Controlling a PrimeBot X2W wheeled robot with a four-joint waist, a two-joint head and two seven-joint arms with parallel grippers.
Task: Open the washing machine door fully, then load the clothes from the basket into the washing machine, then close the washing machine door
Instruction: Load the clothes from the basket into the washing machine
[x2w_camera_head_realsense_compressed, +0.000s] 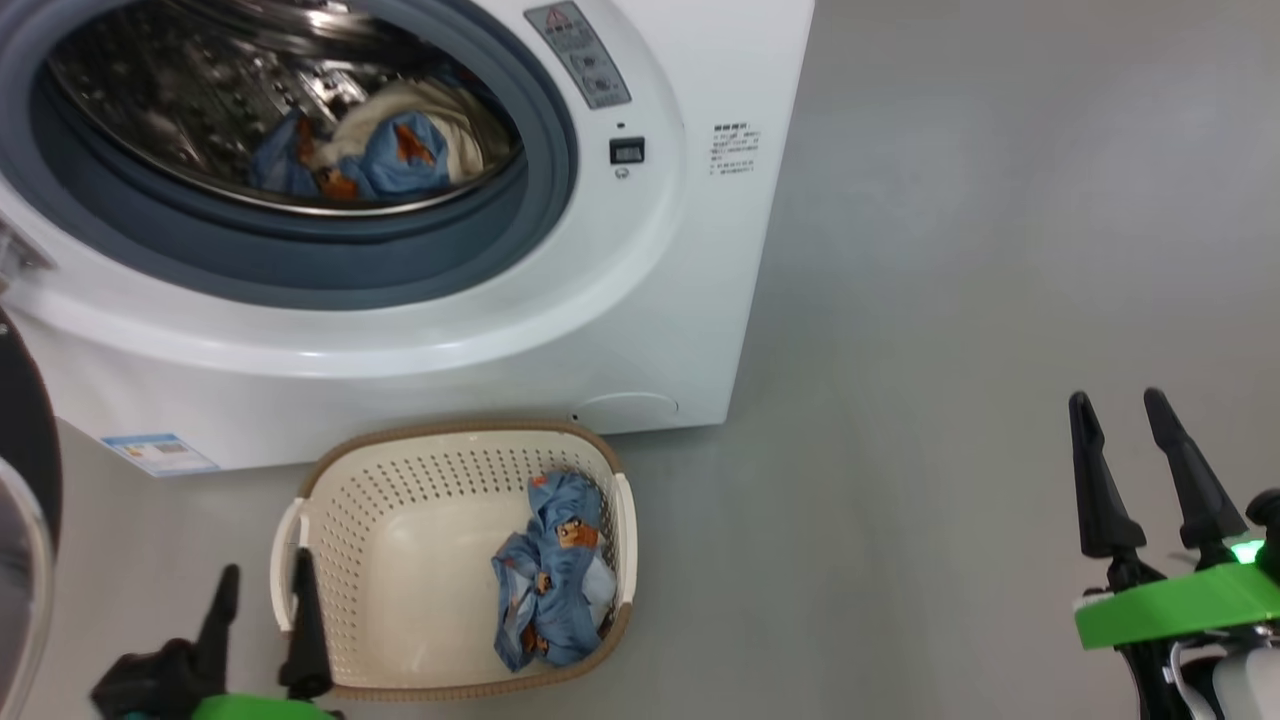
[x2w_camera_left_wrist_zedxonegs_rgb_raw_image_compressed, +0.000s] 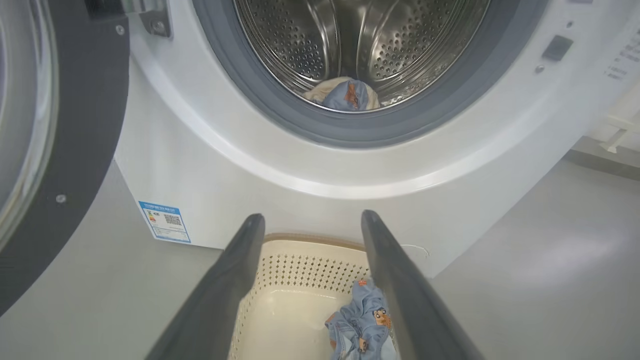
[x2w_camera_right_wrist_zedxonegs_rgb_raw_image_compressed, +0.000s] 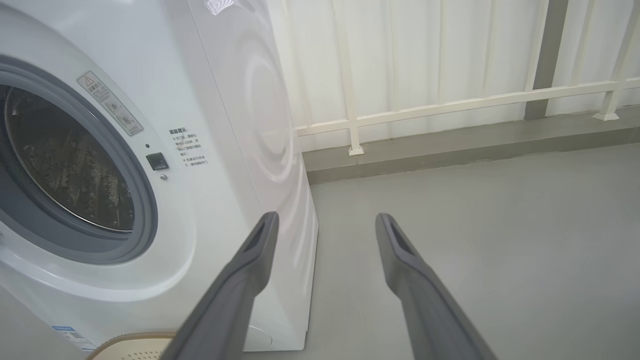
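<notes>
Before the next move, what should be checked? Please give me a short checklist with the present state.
1. The washing machine door is swung off the opening: ok.
2. The left pincer is open and empty: ok.
3. The right pincer is open, apart from the basket: ok.
4. The bear-print garment in the basket lies uncovered: ok.
5. All clothes in the drum: not ok, only the cream-and-blue garment is inside.

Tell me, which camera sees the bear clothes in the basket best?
The head view: the bear garment lies whole in the basket, seen from above. The left wrist view cuts it off at the bottom, partly behind the left pincer. The right wrist view catches the basket's rim.
</notes>
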